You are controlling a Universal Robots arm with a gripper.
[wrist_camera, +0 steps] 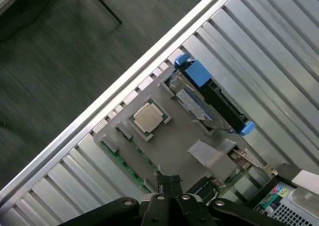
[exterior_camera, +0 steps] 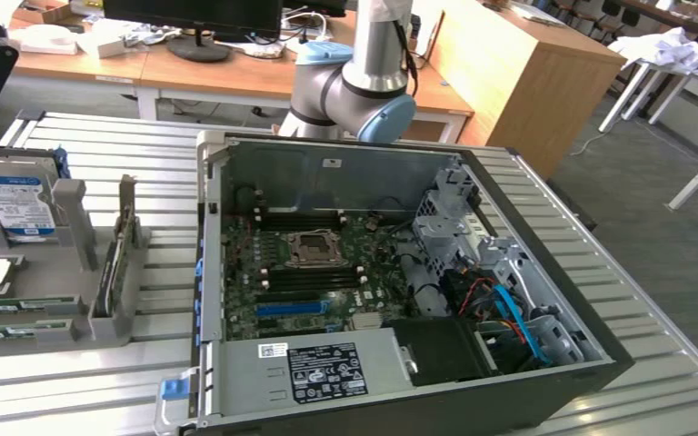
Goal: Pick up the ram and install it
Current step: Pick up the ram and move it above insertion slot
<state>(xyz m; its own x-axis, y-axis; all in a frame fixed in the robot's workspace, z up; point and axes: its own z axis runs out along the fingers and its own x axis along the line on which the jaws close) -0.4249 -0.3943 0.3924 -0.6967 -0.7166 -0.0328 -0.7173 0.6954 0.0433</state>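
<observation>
**A:** Exterior view first; where is the ram [exterior_camera: 15, 312]?

**B:** Standing on edge in the grey holder [exterior_camera: 70, 218] on the exterior view's left, nearer than the hard drive [exterior_camera: 15, 204]; the open computer case [exterior_camera: 212, 227] stands just beside the holder, on the exterior view's right; the arm [exterior_camera: 355, 86] rises behind the case's far wall.

**A:** And the wrist view?

**B:** The gripper [wrist_camera: 169, 182] is clenched, fingertips together, grasping nothing, above the holder [wrist_camera: 174, 146]; the ram [wrist_camera: 124, 165] stands along the holder's edge, near the processor chip [wrist_camera: 147, 117]; untouched.
</observation>
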